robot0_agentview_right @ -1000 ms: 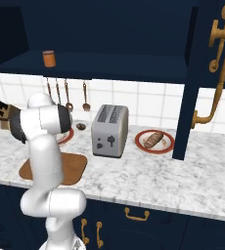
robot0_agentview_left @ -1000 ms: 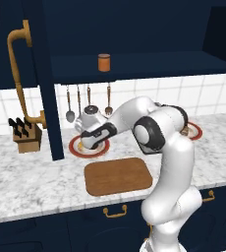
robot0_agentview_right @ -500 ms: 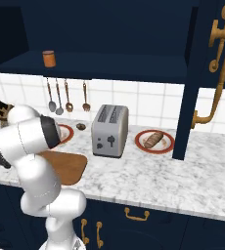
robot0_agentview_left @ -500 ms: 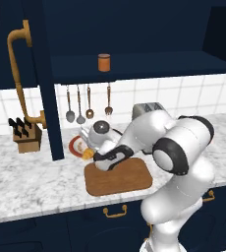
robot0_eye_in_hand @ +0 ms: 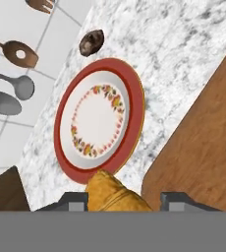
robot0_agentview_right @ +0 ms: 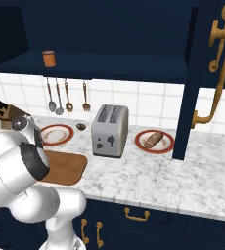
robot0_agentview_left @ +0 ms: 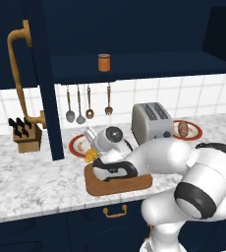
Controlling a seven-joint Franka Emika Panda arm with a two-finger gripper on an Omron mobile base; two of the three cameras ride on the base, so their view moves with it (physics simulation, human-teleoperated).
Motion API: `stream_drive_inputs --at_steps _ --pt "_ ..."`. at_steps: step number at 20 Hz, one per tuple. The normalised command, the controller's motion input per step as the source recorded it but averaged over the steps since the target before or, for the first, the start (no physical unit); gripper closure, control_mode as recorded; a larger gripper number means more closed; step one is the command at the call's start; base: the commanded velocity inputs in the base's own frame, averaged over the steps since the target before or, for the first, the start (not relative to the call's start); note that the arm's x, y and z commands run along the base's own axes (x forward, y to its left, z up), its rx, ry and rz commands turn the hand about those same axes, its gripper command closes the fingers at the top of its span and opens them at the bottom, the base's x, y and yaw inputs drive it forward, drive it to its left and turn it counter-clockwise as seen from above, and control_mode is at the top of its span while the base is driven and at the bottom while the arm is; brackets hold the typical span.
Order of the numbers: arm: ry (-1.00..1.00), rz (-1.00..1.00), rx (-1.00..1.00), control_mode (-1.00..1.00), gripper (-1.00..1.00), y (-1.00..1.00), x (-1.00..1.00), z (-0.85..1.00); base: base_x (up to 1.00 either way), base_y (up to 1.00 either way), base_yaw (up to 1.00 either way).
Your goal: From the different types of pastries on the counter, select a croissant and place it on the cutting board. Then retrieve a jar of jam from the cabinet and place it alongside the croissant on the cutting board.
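A second ago the claw was low at the red-rimmed plate (robot0_agentview_left: 79, 145); since then the arm has swung across, and the claw (robot0_agentview_left: 91, 156) now hangs at the near left corner of the cutting board (robot0_agentview_left: 134, 184), carrying the croissant (robot0_agentview_left: 90, 156) off the plate toward the wood. The hand view bears this out: the plate (robot0_eye_in_hand: 134, 98) lies bare, and the golden croissant (robot0_eye_in_hand: 116, 196) sits pinched between the two dark fingertips (robot0_eye_in_hand: 76, 201), so the claw is narrowed on the pastry. By my judgement the first half of the task is nearly done, since the croissant hangs over the worktop (robot0_agentview_left: 26, 177) just at the board's edge and has yet to be set on it. The hand view also shows the tiny dark lump (robot0_eye_in_hand: 91, 42) at about 12 o'clock of the plate, and the board (robot0_eye_in_hand: 208, 142) at 3 o'clock of the croissant. The left base view gives what the hand view lacks: the jar of jam (robot0_agentview_left: 103, 62) upright on the shelf of the open cabinet (robot0_agentview_left: 134, 64), at 12 o'clock of the board and well apart from it, and the darker round pastry (robot0_agentview_left: 183, 128) on its plate at 3 o'clock of the toaster (robot0_agentview_left: 151, 120). In the right base view the arm's white bulk hides the claw, while the jar (robot0_agentview_right: 48, 58) and the board (robot0_agentview_right: 65, 168) stay plain.
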Motion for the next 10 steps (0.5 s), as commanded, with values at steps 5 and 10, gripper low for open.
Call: stream_drive_inputs --at_steps 5,10 --pt "0.19 0.04 -0.17 -1.0 1.0 0.25 0.27 0.08 0.0 0.0 0.0" --pt "0.14 0.0 -0.04 -1.0 1.0 -0.11 -0.17 0.27 0.0 0.0 0.0"
